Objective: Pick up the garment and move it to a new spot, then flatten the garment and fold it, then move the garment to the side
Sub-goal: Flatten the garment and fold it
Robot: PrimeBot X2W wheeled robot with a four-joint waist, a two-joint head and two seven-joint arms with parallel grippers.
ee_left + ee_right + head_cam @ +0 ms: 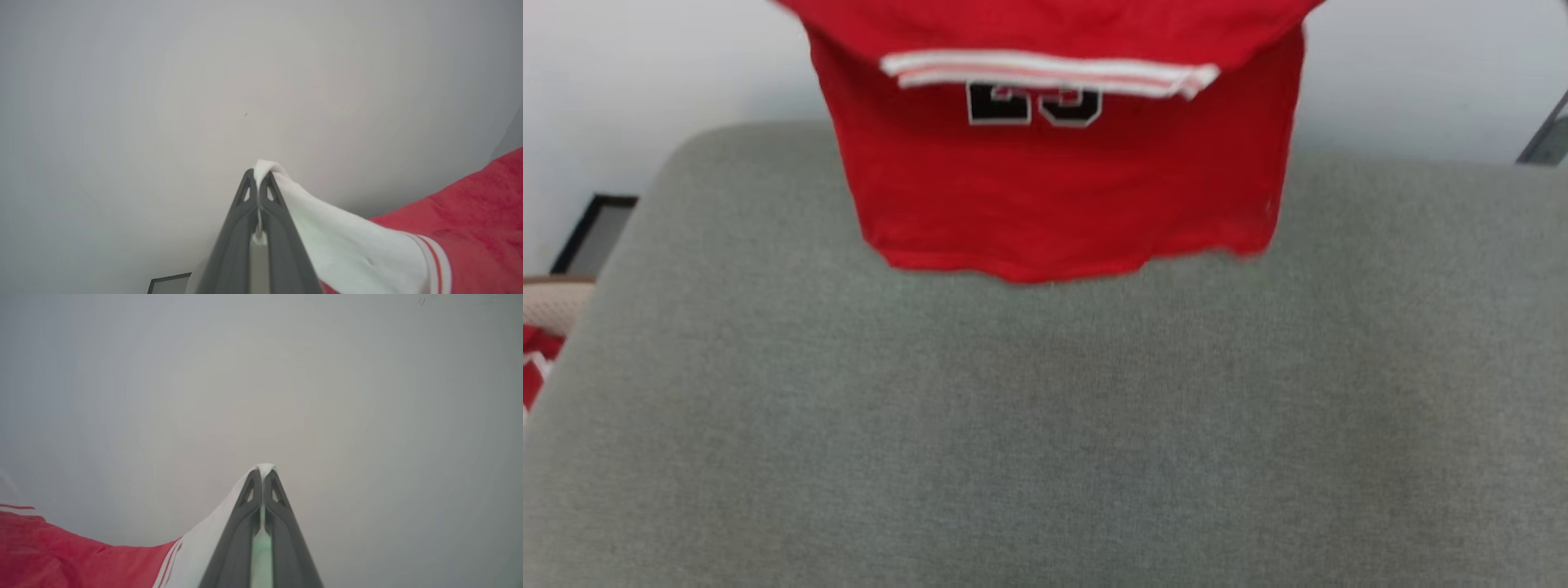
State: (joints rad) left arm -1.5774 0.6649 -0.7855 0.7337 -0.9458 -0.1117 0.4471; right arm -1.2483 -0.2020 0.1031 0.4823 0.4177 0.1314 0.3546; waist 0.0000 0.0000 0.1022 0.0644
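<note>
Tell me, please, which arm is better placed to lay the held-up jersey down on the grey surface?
Probably neither alone: the left claw and the right claw are each shut on a white sleeve of the garment, which hangs roughly level over the grey surface, so both should lower together.

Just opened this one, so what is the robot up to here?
The robot holds the garment up with both arms: the left gripper and the right gripper are each shut on a white sleeve. The red body hangs down, its hem over the far part of the grey padded surface. Flattening and folding are not yet done.
</note>
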